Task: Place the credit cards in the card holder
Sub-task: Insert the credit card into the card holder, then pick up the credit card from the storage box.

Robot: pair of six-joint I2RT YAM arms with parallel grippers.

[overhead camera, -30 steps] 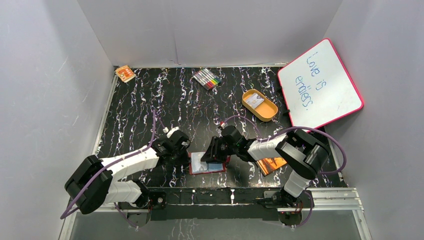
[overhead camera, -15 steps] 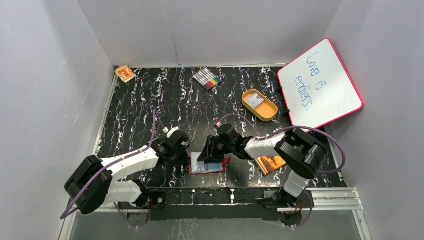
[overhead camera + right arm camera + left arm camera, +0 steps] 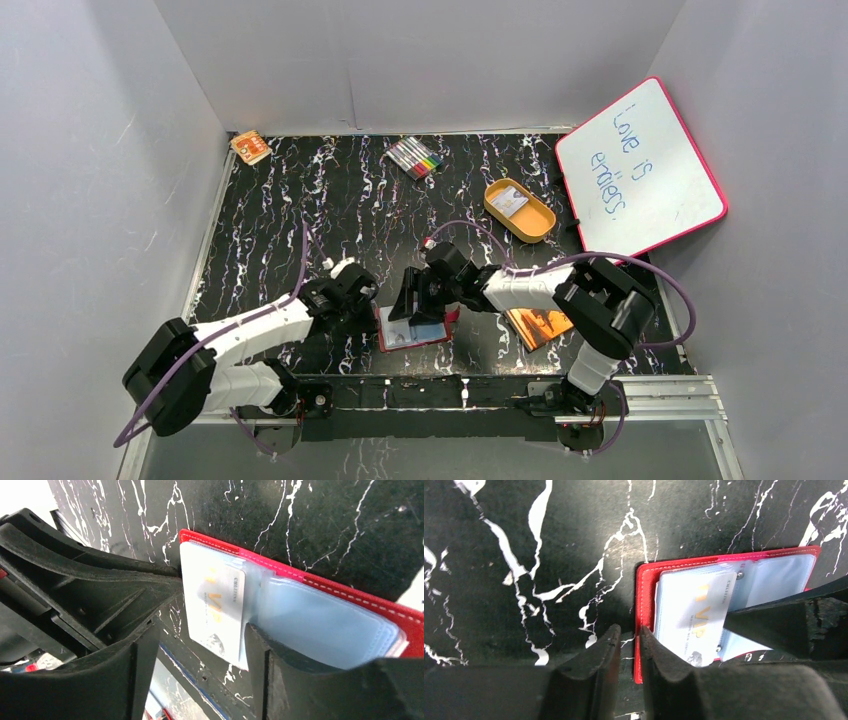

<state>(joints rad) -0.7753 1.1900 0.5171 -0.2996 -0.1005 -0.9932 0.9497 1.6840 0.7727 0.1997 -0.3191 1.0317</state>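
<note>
The red card holder [image 3: 425, 332] lies open near the table's front edge, its clear pockets facing up [image 3: 325, 625]. A whitish credit card [image 3: 694, 610] with gold "VIP" print lies on its left half, one end tucked under a clear pocket [image 3: 215, 605]. My left gripper [image 3: 628, 635] is at the holder's left red edge [image 3: 644, 595]. Its jaws are open by a narrow gap and the edge shows in that gap. My right gripper [image 3: 200, 630] is open wide over the card's near end. In the top view the left gripper [image 3: 365, 312] and right gripper [image 3: 405, 305] are close together at the holder.
An orange booklet [image 3: 540, 325] lies right of the holder, under the right arm. Another whitish card [image 3: 510, 200] lies in the orange oval tray [image 3: 535, 222] at the back right. A whiteboard [image 3: 640, 165] leans at the right. A marker set [image 3: 415, 157] and a small orange item [image 3: 250, 147] lie at the back.
My right gripper moved slightly left over the holder and its jaws widened. My left gripper's jaws parted slightly at the holder's edge.
</note>
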